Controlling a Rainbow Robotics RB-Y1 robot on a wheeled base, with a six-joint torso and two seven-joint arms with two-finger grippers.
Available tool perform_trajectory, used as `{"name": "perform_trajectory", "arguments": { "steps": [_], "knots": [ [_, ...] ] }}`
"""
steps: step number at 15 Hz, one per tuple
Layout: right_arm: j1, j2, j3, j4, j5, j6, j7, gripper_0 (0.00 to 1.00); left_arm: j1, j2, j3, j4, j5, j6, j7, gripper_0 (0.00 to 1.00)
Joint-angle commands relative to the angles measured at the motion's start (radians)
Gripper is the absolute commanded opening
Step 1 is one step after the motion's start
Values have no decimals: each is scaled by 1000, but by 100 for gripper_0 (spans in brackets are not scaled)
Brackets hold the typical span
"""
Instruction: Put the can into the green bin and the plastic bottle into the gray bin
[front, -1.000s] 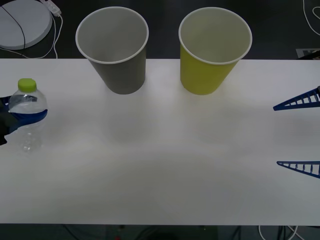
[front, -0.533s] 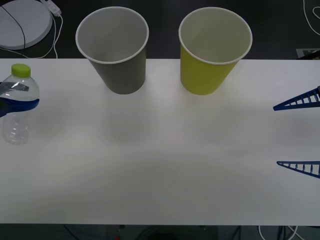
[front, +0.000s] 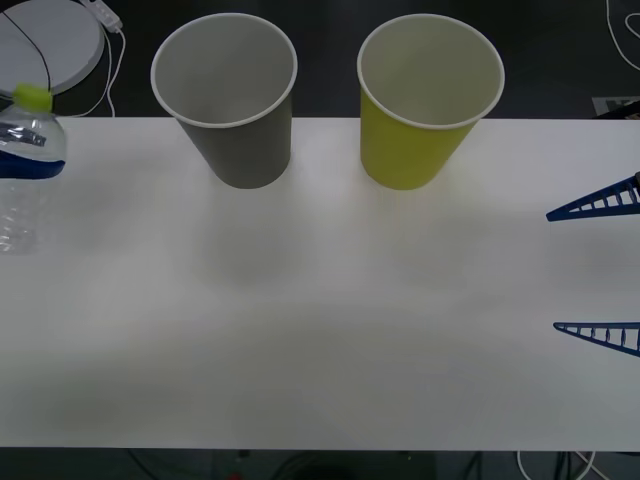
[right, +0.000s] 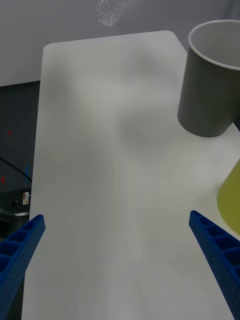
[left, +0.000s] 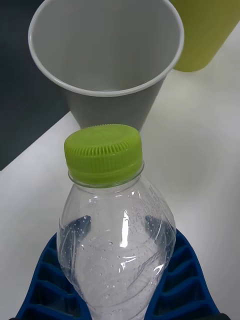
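Between the blue ribbed fingers of the left gripper (left: 120, 280) sits the plastic bottle (left: 117, 220), clamped around its clear belly with the lime-green cap upward; droplets cling to the inside of the plastic. From the front the bottle (front: 25, 170) is upright at the far left edge of the table, and its base appears to be off the surface. It has no label, and no writing on it can be read. Just beyond the bottle's cap stands the gray bin (left: 107, 60), mouth open and pale inside, and past that the green bin (left: 205, 32), the two upright side by side near the table's far edge.

Well apart, at the opposite side of the table, the right gripper (front: 625, 265) hovers with its two blue fingers (right: 215, 250) spread wide and nothing between them. Ahead of it lie the gray bin (right: 212, 80) and a sliver of the green bin (right: 231, 200).

Everything rests on a plain white table (front: 320, 330) with rounded corners, its top bare around the cups. Behind it the floor is dark; a round white disc (front: 45, 45) with a black line across it and a white cable (front: 110, 60) lie beyond the corner nearest the left gripper, and more white cable (front: 620, 30) loops behind the right gripper's side.
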Motion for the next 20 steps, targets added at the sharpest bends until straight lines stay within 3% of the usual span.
{"name": "perform_trajectory", "arguments": {
  "steps": [1,7,15,20],
  "knots": [
    [0,0,0,0,0,0,0,100,-88,18,-69,72,4,-2,-3,0],
    [0,0,0,0,0,0,0,100,-283,18,-109,175,-18,-155,-3,0],
    [0,0,0,0,0,0,0,100,-472,18,-247,273,-65,-166,-2,0],
    [0,0,0,0,0,0,0,100,-662,18,-369,385,-87,-246,-5,0]
  ]
}}
